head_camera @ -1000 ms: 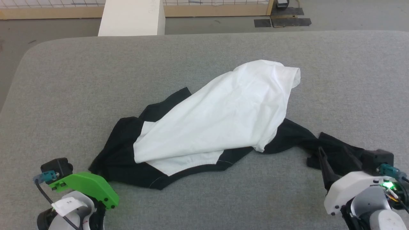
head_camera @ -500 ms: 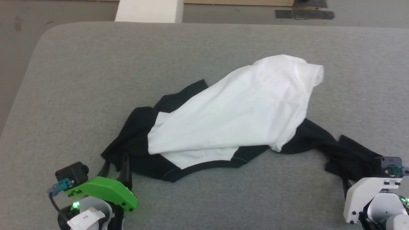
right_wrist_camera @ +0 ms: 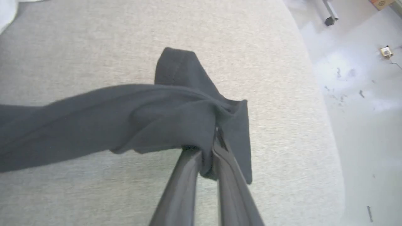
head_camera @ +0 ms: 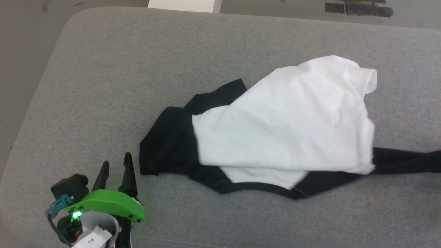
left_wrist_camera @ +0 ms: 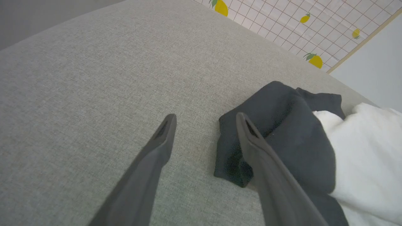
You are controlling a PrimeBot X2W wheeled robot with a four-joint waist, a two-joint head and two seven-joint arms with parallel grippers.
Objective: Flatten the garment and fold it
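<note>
In the head view a grey cloth-covered tabletop point(head_camera: 103, 86) with rounded corners takes up most of the frame. Bare grey floor point(head_camera: 20, 51) lies past its 10 o'clock corner, a white block point(head_camera: 184, 4) sits at 12 o'clock and dark mats point(head_camera: 358, 8) at 1 o'clock. The garment point(head_camera: 282, 120) lies crumpled right of centre, its white body heaped over black cloth. One black sleeve is bunched toward 9 o'clock and the other is pulled straight out to 3 o'clock, past the frame edge. At 7 o'clock the left jaws stand released, wide apart, under a green cover point(head_camera: 106, 205), tips just beside the bunched sleeve. In the left wrist view the same jaws gape over the tabletop point(left_wrist_camera: 78, 78), the bunched sleeve of the garment point(left_wrist_camera: 282, 131) at 3 o'clock. The nearer finger hangs clear of it. A gridded wall with lemon prints point(left_wrist_camera: 282, 25) runs at 1 o'clock. In the right wrist view the right jaws are clenched on the black sleeve end of the garment point(right_wrist_camera: 141, 119), lifted off the tabletop point(right_wrist_camera: 251, 47) and stretching to 9 o'clock. Pale scuffed floor point(right_wrist_camera: 361, 110) shows at 3 o'clock.
</note>
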